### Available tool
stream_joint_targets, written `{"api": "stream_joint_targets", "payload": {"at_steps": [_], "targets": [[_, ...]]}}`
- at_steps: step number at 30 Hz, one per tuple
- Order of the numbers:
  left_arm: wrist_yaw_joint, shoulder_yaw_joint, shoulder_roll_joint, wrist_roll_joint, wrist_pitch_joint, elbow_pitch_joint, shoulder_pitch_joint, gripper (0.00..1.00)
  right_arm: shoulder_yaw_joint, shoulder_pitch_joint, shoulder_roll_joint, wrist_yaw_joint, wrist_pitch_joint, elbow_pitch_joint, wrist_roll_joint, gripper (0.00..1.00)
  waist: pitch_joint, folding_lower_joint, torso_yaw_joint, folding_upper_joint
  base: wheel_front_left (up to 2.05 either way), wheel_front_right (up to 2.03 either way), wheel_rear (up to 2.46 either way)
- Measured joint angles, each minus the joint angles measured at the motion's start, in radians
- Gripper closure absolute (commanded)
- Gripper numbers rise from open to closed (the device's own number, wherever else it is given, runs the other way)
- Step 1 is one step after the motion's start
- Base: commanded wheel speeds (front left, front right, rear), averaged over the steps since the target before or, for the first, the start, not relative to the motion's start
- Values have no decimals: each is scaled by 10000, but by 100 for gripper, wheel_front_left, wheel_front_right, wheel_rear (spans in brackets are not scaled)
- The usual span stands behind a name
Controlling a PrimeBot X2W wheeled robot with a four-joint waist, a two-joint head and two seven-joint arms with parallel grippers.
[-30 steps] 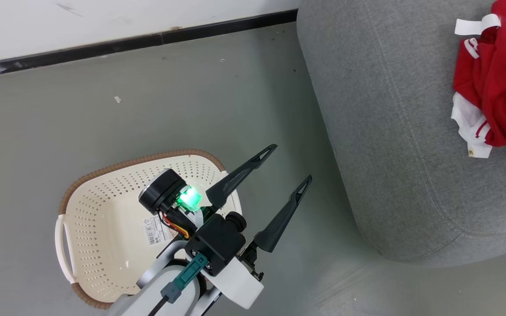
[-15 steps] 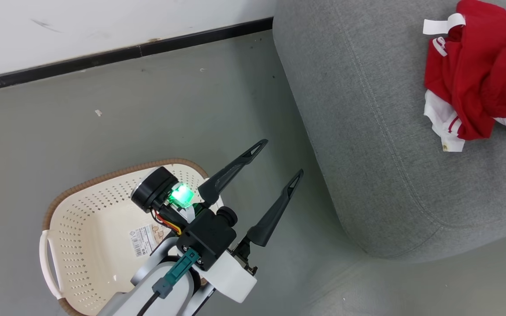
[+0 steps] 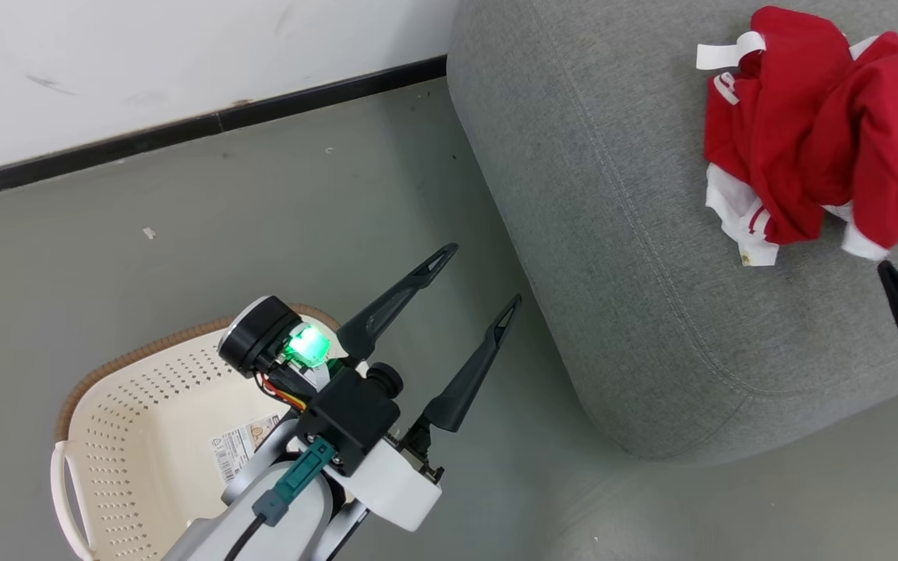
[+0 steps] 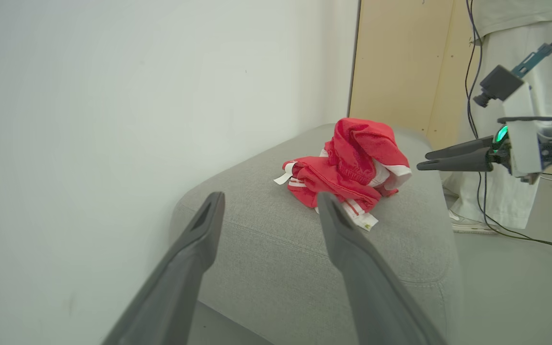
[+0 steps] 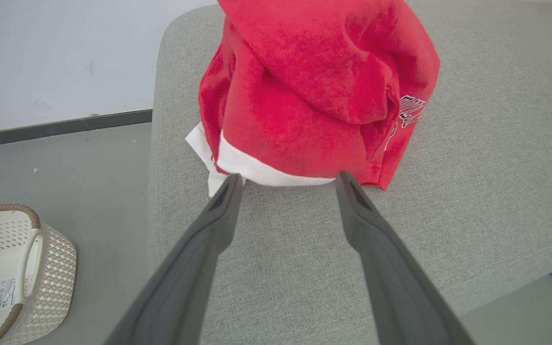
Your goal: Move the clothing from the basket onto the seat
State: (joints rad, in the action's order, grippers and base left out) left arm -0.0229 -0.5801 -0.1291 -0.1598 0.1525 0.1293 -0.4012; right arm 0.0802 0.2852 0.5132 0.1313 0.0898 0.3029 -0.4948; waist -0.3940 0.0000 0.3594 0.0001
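Head view showed the seat (image 3: 652,312), the basket (image 3: 129,405) on the floor with no garment visible inside, the clothing (image 3: 807,156) heaped on that seat, and the left tool (image 3: 481,274) and right tool (image 5: 289,178) spread apart, empty. Transfer seemed not yet begun; next, likely grasping the clothing with the right tool.

Bright, even, diffuse light, soft faint shadows, sharp focus, mild wide-angle stretch toward wrist-view edges
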Motion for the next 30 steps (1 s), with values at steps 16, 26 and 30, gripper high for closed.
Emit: {"api": "stream_joint_targets", "payload": {"at_steps": [16, 26, 30], "targets": [[512, 715, -104, -336, 380, -355, 643, 0, 828, -231, 251, 0, -502, -2761, -15, 0, 757, 0, 240, 0, 0, 0, 0], [1187, 1350, -104, -495, 439, -546, 1261, 0, 1016, 547, -616, 0, -349, -2934, 882, 0, 1136, 0, -281, 0, 0, 0, 0], [1532, 1709, -63, -535, 485, -552, 1487, 0, 1193, 616, -982, 0, -247, -2775, 1361, 0, 1270, 0, -561, 0, 0, 0, 0]]}}
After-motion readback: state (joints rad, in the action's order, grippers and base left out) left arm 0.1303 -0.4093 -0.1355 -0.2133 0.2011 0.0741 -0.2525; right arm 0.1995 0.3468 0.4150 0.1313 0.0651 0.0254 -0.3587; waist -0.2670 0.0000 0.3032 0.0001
